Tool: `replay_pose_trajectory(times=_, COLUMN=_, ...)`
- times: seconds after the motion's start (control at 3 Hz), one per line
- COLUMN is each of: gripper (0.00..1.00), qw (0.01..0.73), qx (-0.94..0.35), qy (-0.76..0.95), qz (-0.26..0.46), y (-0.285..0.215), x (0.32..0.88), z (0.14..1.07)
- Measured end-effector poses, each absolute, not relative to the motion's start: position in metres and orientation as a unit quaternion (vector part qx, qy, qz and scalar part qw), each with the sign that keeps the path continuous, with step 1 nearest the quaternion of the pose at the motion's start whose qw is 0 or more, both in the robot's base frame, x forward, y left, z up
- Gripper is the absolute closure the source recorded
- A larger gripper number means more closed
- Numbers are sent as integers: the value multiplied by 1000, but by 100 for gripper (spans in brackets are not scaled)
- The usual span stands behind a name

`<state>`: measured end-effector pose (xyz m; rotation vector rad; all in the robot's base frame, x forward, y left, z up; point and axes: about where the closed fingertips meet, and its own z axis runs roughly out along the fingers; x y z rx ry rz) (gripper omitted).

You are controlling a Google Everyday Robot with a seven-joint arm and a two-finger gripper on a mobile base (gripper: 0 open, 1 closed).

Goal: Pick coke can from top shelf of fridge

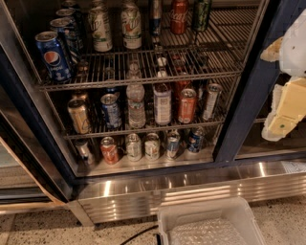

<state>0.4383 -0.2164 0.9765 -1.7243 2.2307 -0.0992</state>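
- The robot's gripper [276, 90], a cream-and-white plastic claw, hangs in front of the dark right post of the fridge [248, 103], a large display cooler with a steel base panel. Its jaws stand apart with nothing between them.
- The coke can [179, 16], a slim deep-red aluminium cylinder with white script, stands left of the claw, higher than it and further inside the cooler.
- The can's long axis is upright; its top is cut off by the picture's edge.
- It rests toward the back of the top shelf [143, 79], a silvery wire-grid rack whose thicker front rail runs leftward from about the claw's height.
- Smooth and round, the can would probably best be gripped from the sides.
- A dark-green can [202, 14] stands just on its claw side, a slim dark-blue can [155, 16] just beyond it; clearance looks tight.
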Motion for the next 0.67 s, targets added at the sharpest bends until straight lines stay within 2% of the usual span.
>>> replay_pose_trajectory(times=0.67, gripper=0, qw=189, qx=-603, qy=775, qz=-21, y=-200, x=455, z=978)
